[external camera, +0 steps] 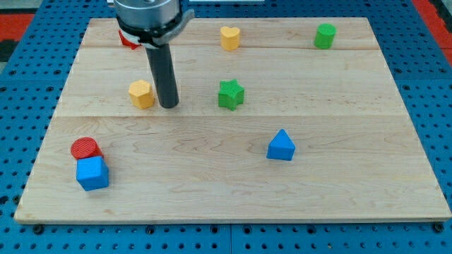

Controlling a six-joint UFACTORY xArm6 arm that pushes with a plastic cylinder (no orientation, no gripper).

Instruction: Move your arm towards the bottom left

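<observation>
My tip [168,106] rests on the bench [353,197] in the upper left of the frame, just beside the yellow hexagon block [141,94], on its right. The tool is a bare rod with no jaws and has hold of nothing.

Target direction: lower left of the frame. The red cylinder [85,148] and the blue cube [92,173], touching each other, lie that way from the tip; a diagonal path likely passes below the yellow hexagon.

Count: yellow 2 (hexagon, heart [229,37]); green 2 (star [230,94], cylinder [325,36]); blue 2 (cube, pointed block [281,146]); red 2 (cylinder, part-hidden piece [127,40]).

Straight dark rod [169,106] under a grey metallic mount [150,14].
</observation>
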